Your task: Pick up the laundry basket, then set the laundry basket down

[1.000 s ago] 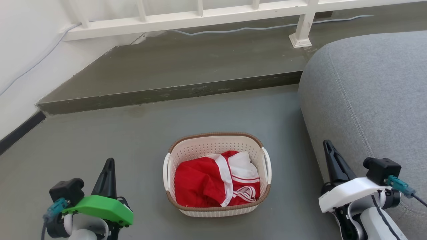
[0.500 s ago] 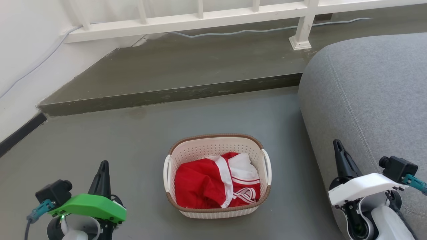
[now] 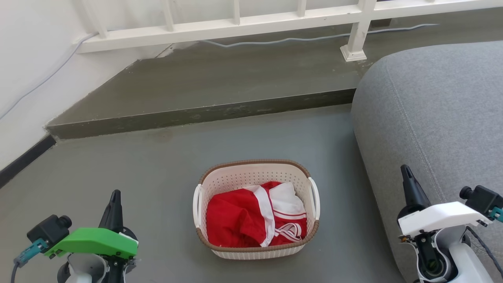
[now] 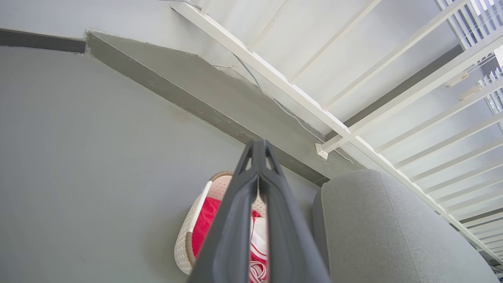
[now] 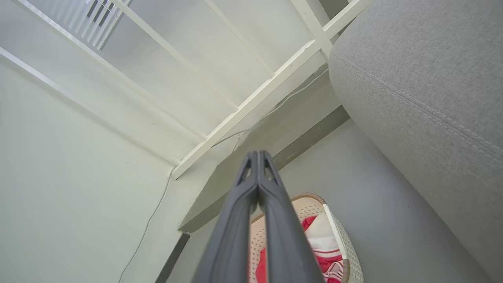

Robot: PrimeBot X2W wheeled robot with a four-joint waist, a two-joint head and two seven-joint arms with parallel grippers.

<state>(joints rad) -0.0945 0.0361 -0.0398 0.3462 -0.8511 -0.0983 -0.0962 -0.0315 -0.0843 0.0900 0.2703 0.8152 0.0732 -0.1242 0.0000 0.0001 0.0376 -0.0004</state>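
The laundry basket [image 3: 251, 175] sat on the floor [image 3: 157, 177] at 6 o'clock. The left gripper [image 3: 115, 195] at its 9 o'clock and the right gripper [image 3: 406, 173] at its 3 o'clock were each pressed together and well apart from it. This fitted either an approach or a finished set-down. Any lift wanted both handles [image 3: 195, 200] gripped evenly.

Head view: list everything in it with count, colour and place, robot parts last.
laundry basket: one, cream-white with brown rim, centre, on the grey floor
clothes: one bundle, red and white, inside the basket
sofa: one, grey, right side
raised step: one, dark grey, beyond the basket
railing: one, white, along the top
cable: one, pale, on the step below the railing
left gripper: one, dark fingers, green cover, lower left, shut
right gripper: one, dark fingers, white cover, lower right, shut
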